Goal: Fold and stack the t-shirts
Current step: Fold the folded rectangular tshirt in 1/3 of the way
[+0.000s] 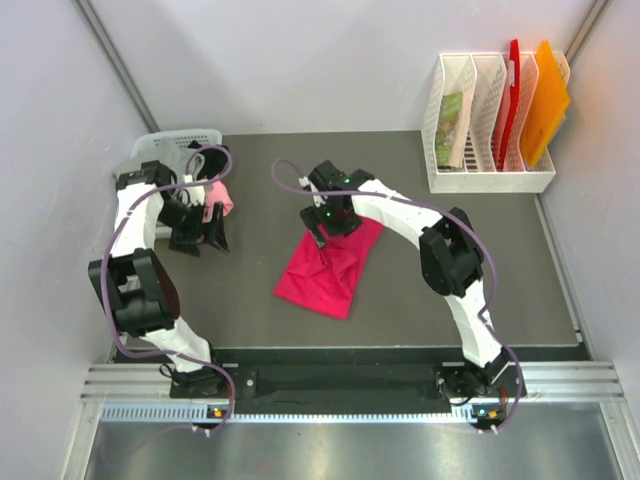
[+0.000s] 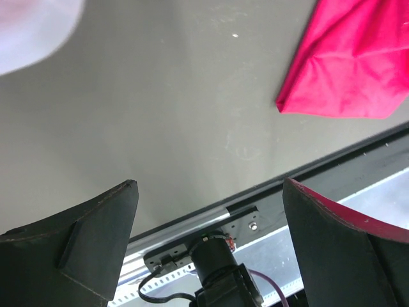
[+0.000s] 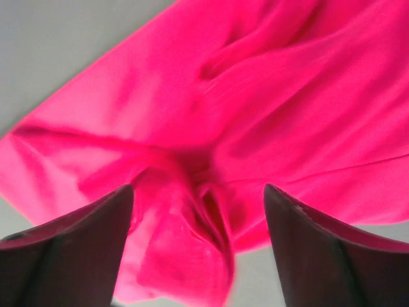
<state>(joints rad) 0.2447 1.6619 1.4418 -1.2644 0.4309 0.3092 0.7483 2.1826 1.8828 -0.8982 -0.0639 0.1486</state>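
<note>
Hovering my right gripper (image 3: 198, 192) over the crimson t-shirt (image 3: 287, 96), jaws spread apart, a bunched ridge of cloth standing loose between them, gripped by nothing. That shirt lies mid-table, rumpled, at best half folded. My left gripper (image 2: 211, 187) gapes empty above bare table (image 2: 160, 96), near the white basket (image 1: 180, 142) where a light pink shirt (image 1: 222, 195) shows. No stack yet, so I reckon most of the job is left.

The crimson t-shirt (image 3: 268, 96) is cut off beyond the right gripper (image 3: 198, 192); the bunched cloth closest to that gripper is seen blurred.
</note>
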